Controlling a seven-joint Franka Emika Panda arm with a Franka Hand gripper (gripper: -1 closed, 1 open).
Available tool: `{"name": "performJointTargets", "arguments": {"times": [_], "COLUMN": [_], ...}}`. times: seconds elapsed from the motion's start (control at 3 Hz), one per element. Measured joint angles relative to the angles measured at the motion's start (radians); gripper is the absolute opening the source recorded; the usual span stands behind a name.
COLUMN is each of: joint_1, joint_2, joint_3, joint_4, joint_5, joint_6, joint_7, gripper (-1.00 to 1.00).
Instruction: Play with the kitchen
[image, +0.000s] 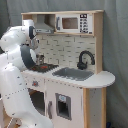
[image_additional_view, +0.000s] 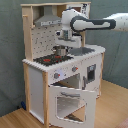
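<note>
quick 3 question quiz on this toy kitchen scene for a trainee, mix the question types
1. True or false: the oven door of the kitchen hangs open in the second exterior view.
2. Multiple choice: in the first exterior view, the black faucet stands
A. on the hob
B. behind the grey sink
C. inside the microwave
3. Fill in: the gripper hovers above the black ____, next to the sink.

Key
1. true
2. B
3. hob
</note>
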Motion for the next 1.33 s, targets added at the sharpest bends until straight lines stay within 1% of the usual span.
{"name": "performJointTargets", "arguments": {"times": [0.33, 0.67, 1.0, 1.33], "joint_1": [0.008, 0.03, 0.046, 0.054], "joint_2": [0.069, 0.144, 0.216, 0.278], "joint_3": [0.0, 0.001, 0.002, 0.002], "joint_4": [-0.061, -0.121, -0.199, -0.269], "joint_5": [-0.044, -0.099, -0.158, -0.21], "joint_6": [0.0, 0.0, 0.013, 0.035], "joint_7": [-0.031, -0.037, -0.037, -0.037], "gripper": [-1.0, -1.0, -1.0, -1.0]}}
